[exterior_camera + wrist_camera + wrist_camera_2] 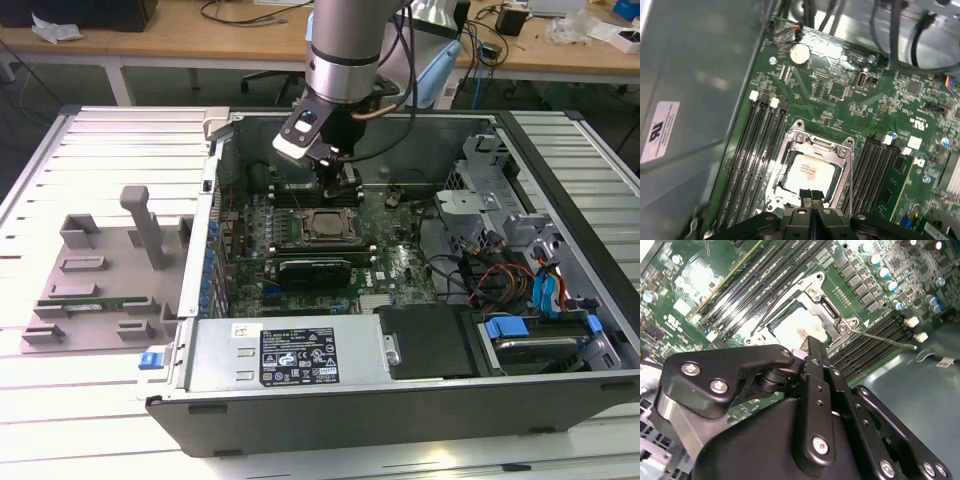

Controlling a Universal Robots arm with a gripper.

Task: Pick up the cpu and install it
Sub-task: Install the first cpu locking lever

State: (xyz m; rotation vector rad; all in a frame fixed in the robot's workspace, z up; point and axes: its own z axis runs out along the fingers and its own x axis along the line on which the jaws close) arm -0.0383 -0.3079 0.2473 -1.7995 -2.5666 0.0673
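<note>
While the arm (345,50) hangs over the open computer case (400,412), its fingers (806,196) are pressed together with nothing between them, just above the cpu (809,172), which lies flat inside the metal socket frame (790,141) on the green motherboard (840,92).

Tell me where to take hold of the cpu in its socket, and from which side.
Probably from straight above, by two opposite thin edges. The cpu lies flat with its metal top up, and the socket frame rings it closely, so a sideways approach looks blocked.
</note>
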